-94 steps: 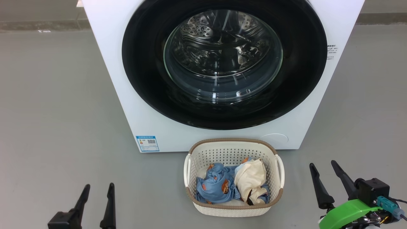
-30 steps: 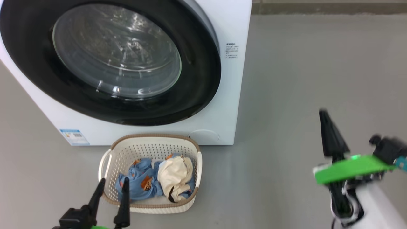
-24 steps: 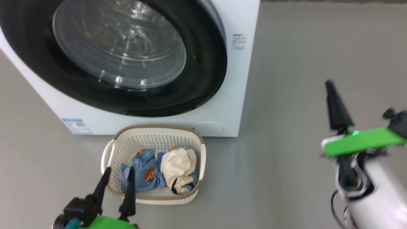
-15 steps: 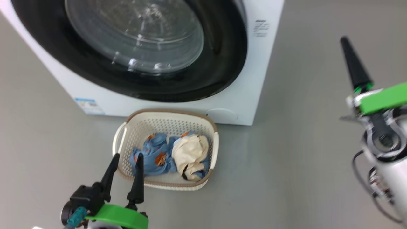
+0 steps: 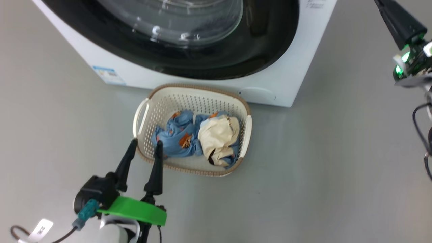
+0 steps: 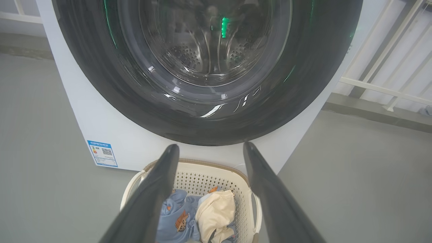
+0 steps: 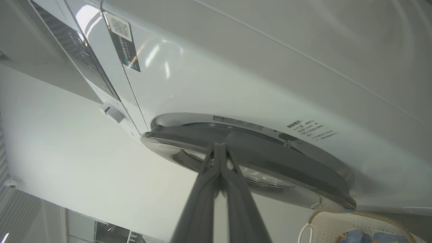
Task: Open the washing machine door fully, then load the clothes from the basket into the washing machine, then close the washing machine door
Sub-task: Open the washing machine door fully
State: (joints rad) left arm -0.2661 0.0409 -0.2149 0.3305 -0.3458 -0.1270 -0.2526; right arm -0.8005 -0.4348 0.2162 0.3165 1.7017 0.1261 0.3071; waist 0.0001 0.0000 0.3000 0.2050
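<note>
The large round glossy black door (image 5: 266,44) stood slightly ajar on the big white front-loading washing machine (image 5: 287,77) on the grey floor (image 5: 337,168). Just before it, under the door's lower arc, sat the small cream perforated plastic basket (image 5: 192,101) holding the crumpled light blue and cream clothes (image 5: 179,135). The left pincer (image 5: 146,141) gaped wide and empty at the basket's near left rim. The right pincer (image 7: 217,145), fingers pressed together on nothing, pointed at the door's edge; whether it touched could not be told. A small blue label sticker (image 5: 108,75) marked the machine's lower front.
</note>
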